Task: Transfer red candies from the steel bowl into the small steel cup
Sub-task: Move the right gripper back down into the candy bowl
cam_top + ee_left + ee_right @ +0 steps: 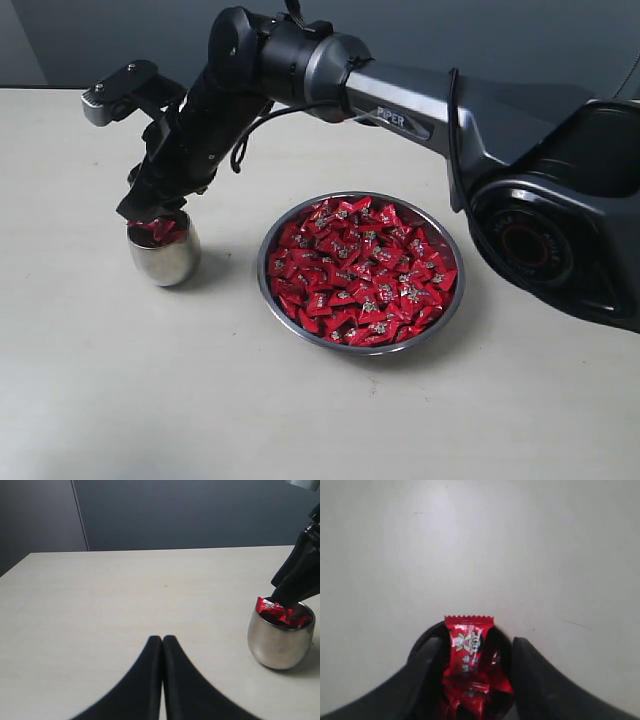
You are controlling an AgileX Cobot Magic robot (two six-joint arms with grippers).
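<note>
- Geometry: right gripper [148, 210] hangs straight over the mouth of the small steel cup [165, 258], having reached across to the left side of the table [120, 400].
- Jaws are apart. One candy [468, 642] stands on end between them, long axis running up out of the cup, with a dark gap on each side. It looks released, not pinched.
- Cup is upright and already piled with red wrappers to the rim.
- Supply: red candies [362, 272] fill the steel bowl [262, 285], just beside the cup, on the side toward the arm's base.
- Next pick means lifting clear and swinging back over the bowl; the right arm is the nearer one.
- Left gripper [162, 642] has its fingers pressed together, holds nothing, and is high over bare table, well apart from the cup.
- Writing: "PIPER" [405, 117] on the right arm's link. The silver-white print on the wrappers is too small to read.
</note>
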